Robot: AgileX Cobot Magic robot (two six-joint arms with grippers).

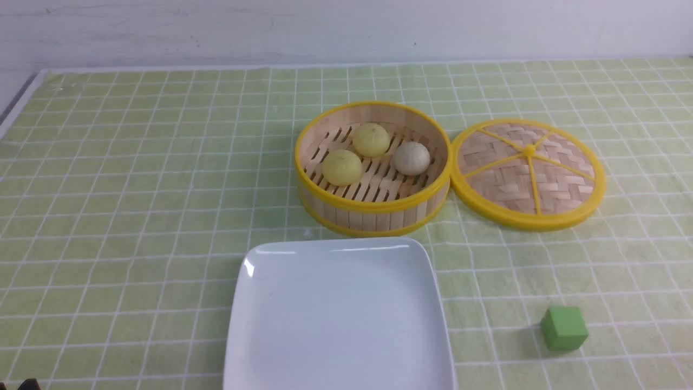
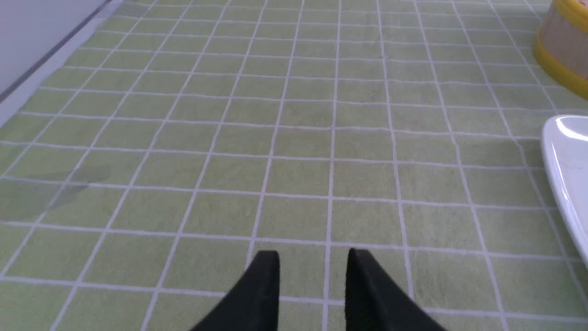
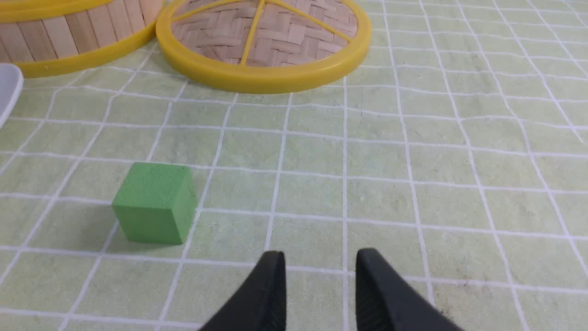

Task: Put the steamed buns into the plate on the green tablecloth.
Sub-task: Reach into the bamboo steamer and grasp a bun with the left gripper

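Three buns (image 1: 342,167) in the basket (image 1: 373,208), two yellow, one grey; plate (image 1: 335,319) on the cloth (image 1: 135,189), just in front of the basket; lid (image 1: 528,173) just beside the basket's right; left gripper (image 2: 313,262) parted, gripping nothing, over cloth; right gripper (image 3: 320,264) parted, gripping nothing, near the cube (image 3: 154,202).

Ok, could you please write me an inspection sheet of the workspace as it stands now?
Surface: green tablecloth, white grid, slightly wrinkled.
Job's things: three steamed buns all in the open basket; plate nearer the robot, nothing on it.
Clutter: woven lid flat beside the basket, on its right; green cube right of the plate.
Grippers: left gripper and right gripper over the cloth, jaws apart, holding nothing.
Cables: nothing seen.
Surroundings: pale wall behind.
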